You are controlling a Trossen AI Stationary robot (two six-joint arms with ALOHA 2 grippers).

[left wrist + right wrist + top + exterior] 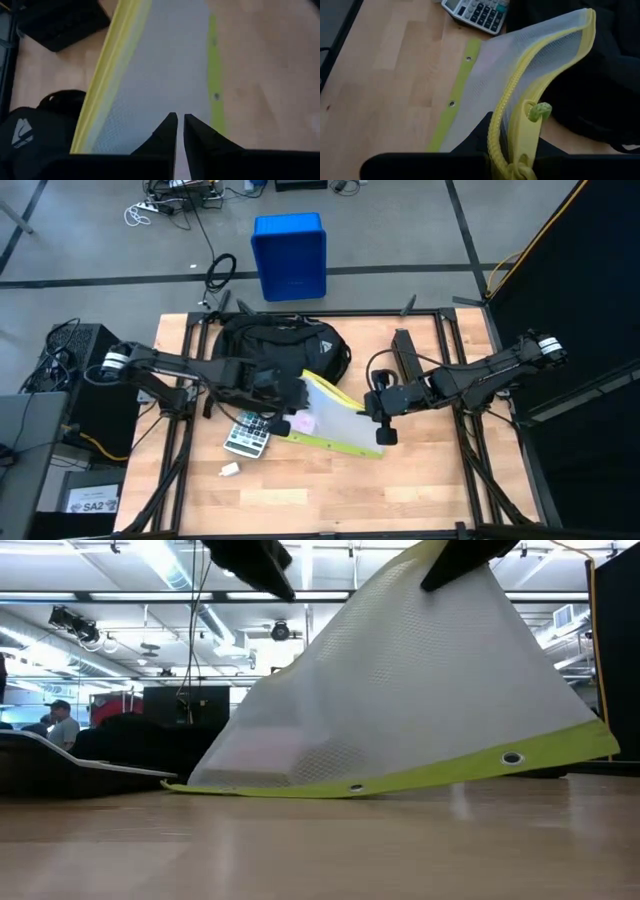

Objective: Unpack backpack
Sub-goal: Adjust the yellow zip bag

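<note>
The black backpack [285, 345] lies at the far middle of the tabletop [400, 490], its pale logo toward the right arm's side. A mesh zipper pouch [335, 415] with yellow-green trim slopes out from beside the backpack's front toward the near right; its punched edge strip rests on the wood and its zipped edge is raised. Its long axis runs roughly from the backpack toward the right gripper [385, 420], whose fingers are clamped on the zipper end of the pouch, close to the yellow pull. The left gripper [280, 420] sits with fingers nearly together and holding nothing, over the pouch's other end, just beside a calculator [247, 436]. A small white object [230, 470] lies nearer the front edge. Since the right arm holds the pouch, the coming move is probably the left arm's, back over the backpack, while the right arm keeps still.
</note>
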